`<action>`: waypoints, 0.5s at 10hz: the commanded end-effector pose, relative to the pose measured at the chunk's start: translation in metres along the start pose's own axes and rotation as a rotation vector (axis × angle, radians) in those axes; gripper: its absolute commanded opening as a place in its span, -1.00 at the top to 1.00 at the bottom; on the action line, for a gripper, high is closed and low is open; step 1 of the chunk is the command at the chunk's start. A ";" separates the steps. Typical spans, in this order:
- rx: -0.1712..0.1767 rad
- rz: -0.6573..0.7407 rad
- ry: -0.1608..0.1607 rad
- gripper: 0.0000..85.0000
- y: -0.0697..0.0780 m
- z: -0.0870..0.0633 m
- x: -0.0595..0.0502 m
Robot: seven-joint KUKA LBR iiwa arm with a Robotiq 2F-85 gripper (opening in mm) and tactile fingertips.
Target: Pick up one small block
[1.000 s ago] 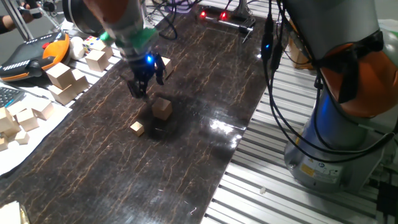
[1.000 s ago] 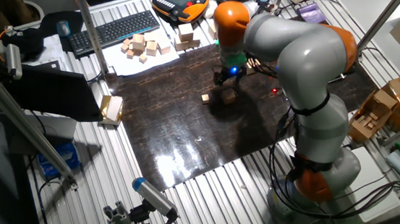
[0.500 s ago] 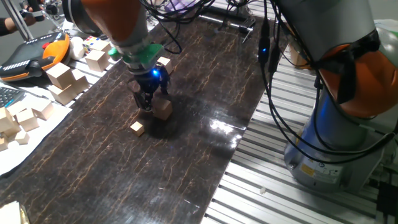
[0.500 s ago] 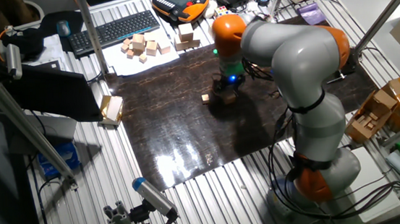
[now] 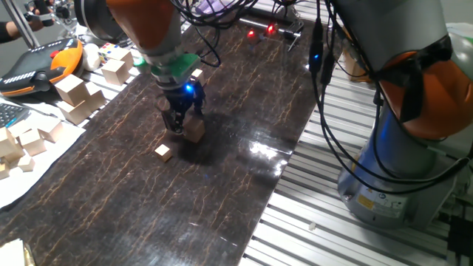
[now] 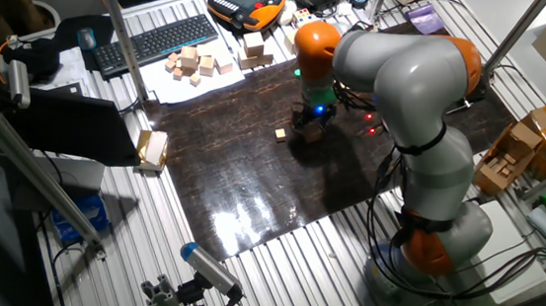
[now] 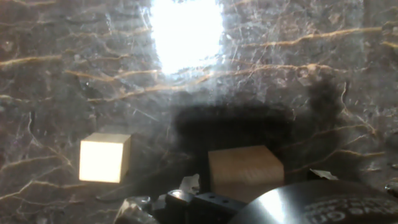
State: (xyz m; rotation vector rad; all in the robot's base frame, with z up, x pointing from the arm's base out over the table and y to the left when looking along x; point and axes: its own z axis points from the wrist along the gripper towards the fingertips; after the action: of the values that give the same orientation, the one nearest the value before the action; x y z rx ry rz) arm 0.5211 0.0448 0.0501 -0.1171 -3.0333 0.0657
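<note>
The small block (image 5: 194, 131) is a reddish-tan wooden cube on the dark marble-patterned table (image 5: 222, 89). It also shows in the other fixed view (image 6: 312, 132) and at the bottom of the hand view (image 7: 245, 171). My gripper (image 5: 177, 124) is low over the table, just above the block and touching or nearly touching it. Its fingers look apart and hold nothing. In the other fixed view the gripper (image 6: 308, 122) partly hides the block. The fingertips show at the bottom of the hand view.
A tiny pale cube (image 5: 163, 152) lies just left of the block; it also shows in the hand view (image 7: 104, 157). Larger pale cubes (image 5: 77, 92) and a pile of small blocks (image 5: 22, 140) lie along the table's left edge. An orange-black pendant (image 5: 41, 65) lies behind them.
The gripper has come down and moved right toward the block, from above and behind it to just above it. The block and the tiny cube have not moved.
</note>
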 end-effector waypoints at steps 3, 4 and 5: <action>0.007 -0.026 0.001 -0.62 0.001 0.001 0.002; 0.009 -0.042 0.001 -0.46 0.001 0.002 0.002; 0.009 -0.062 0.001 -0.27 0.000 0.003 0.003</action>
State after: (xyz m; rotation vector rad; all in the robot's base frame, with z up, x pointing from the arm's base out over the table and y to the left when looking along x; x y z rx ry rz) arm 0.5180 0.0445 0.0470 -0.0184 -3.0329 0.0761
